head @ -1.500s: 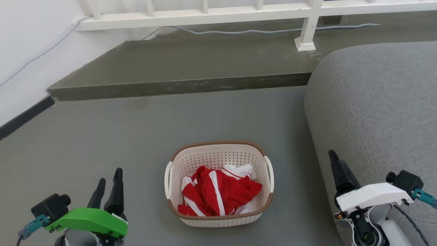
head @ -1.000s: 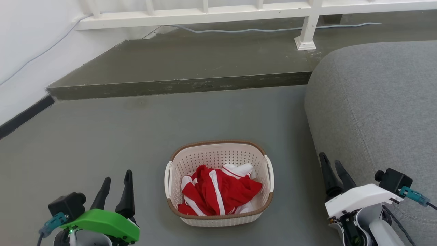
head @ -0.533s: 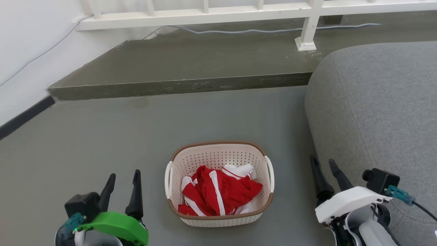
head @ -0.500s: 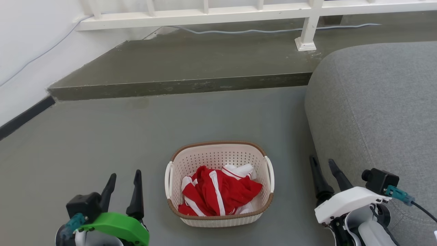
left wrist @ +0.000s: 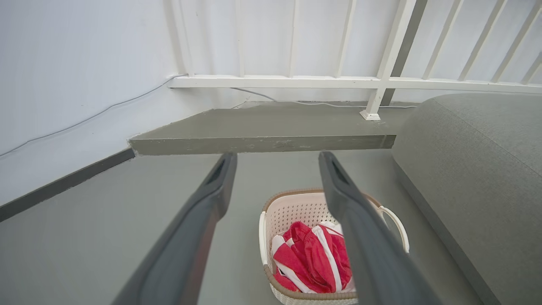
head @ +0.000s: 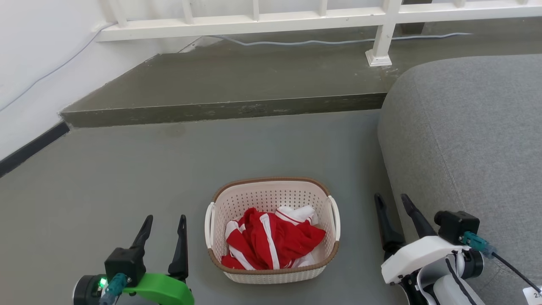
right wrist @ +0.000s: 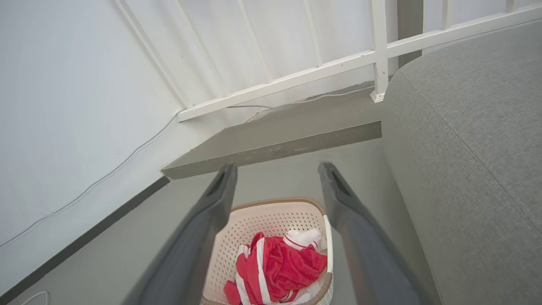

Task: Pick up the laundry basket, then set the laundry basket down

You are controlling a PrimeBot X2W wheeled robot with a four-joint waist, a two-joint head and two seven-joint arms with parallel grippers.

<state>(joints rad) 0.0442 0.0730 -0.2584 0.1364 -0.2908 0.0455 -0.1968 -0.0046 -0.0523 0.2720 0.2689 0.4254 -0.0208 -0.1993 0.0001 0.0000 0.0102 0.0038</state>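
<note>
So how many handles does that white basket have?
2: a white left handle and a white right handle, one on each side of the cream perforated plastic laundry basket.

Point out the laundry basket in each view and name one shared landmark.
Head view: laundry basket low centre, on the floor.
Left wrist view: basket bottom, right of centre, partly behind one finger.
Right wrist view: basket bottom centre, between the fingers.
Shared landmark: the grey sofa to its right.
</note>
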